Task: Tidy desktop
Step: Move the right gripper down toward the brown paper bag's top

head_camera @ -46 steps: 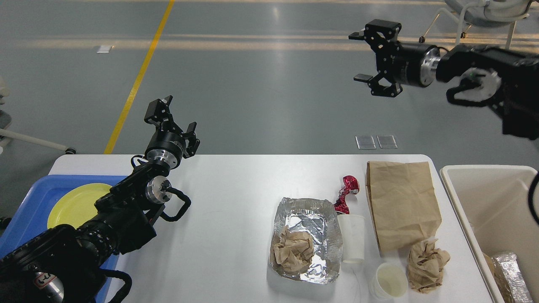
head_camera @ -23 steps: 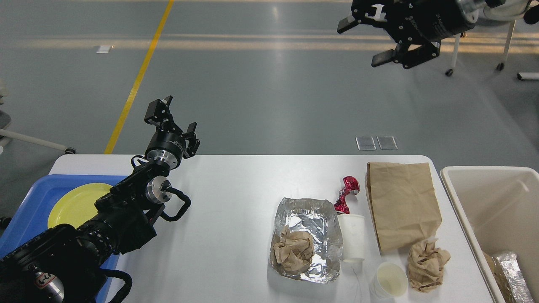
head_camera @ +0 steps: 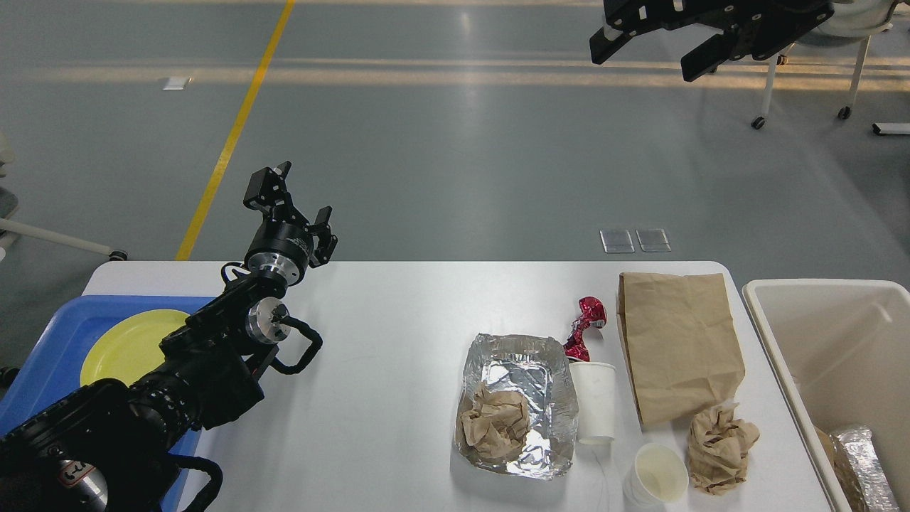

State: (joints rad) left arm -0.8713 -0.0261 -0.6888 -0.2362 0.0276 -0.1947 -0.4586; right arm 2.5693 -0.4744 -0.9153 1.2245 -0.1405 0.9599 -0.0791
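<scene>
Left claw (head_camera: 298, 195) parted; right claw (head_camera: 650, 53) parted, empty; desktop (head_camera: 398, 355) long axis left-right.

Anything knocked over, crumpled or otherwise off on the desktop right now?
Yes. One white paper cup lies on its side between the foil tray and the flat brown paper bag. Crumpled brown paper sits in the tray and another wad near the upright cup. A twisted red wrapper lies behind.

Single head view, set high, facing forward and down. Near: the table (head_camera: 398, 334) fills the lower half, left arm entering bottom left. Far: grey floor beyond with a yellow line (head_camera: 234, 131). No second view for overlap.
</scene>
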